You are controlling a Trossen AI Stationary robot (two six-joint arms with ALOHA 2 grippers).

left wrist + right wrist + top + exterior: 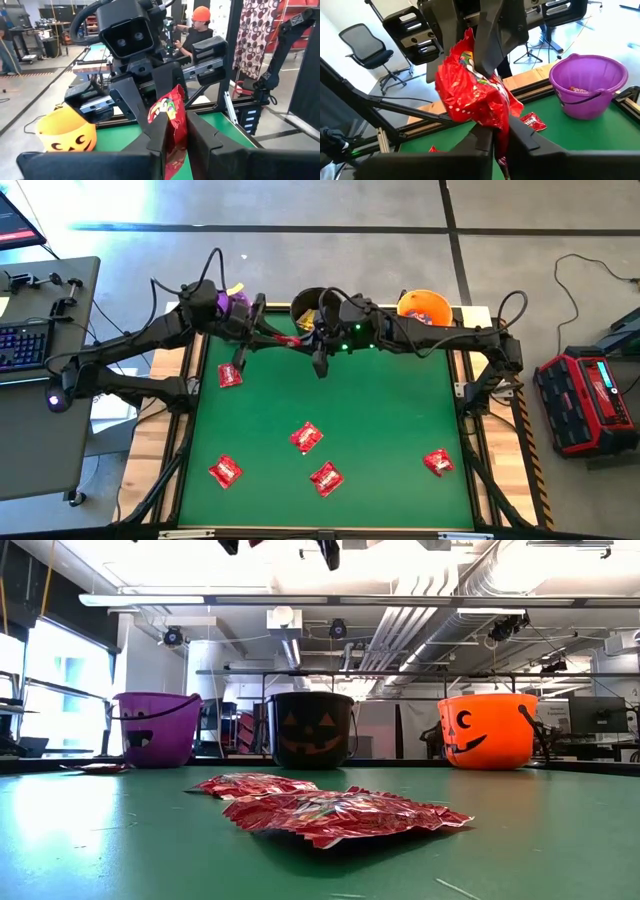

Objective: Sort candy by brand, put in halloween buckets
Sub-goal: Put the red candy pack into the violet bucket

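Note:
A glossy red candy packet (pixel 470 95) hangs in the air over the table's far middle, in front of the black bucket (pixel 308 305). My left gripper (pixel 175 125) comes from the table's left and my right gripper (pixel 497 131) from its right, meeting tip to tip, both shut on this packet. The purple bucket (pixel 587 85) has candy inside and stands at the far left. At the far right stands the orange bucket (pixel 425 307). Several more red packets (pixel 306 437) lie flat on the green mat. My left gripper pinches the red packet's near part (pixel 172 142) between its two fingers, coming level from the table's left. The packet stands edge-on and upright in the hold, clear of the table. My right gripper pinches the packet's lower part (pixel 496 125) between its two fingers, coming from the table's right and slanting slightly down. The crumpled packet rises above the fingers, lifted clear of the mat.
The three buckets stand in a row along the far edge. One red packet (pixel 230 375) lies below the left arm, others lie at the near left (pixel 225 471), near middle (pixel 326 478) and near right (pixel 438 462). A wooden frame (pixel 170 450) borders the mat.

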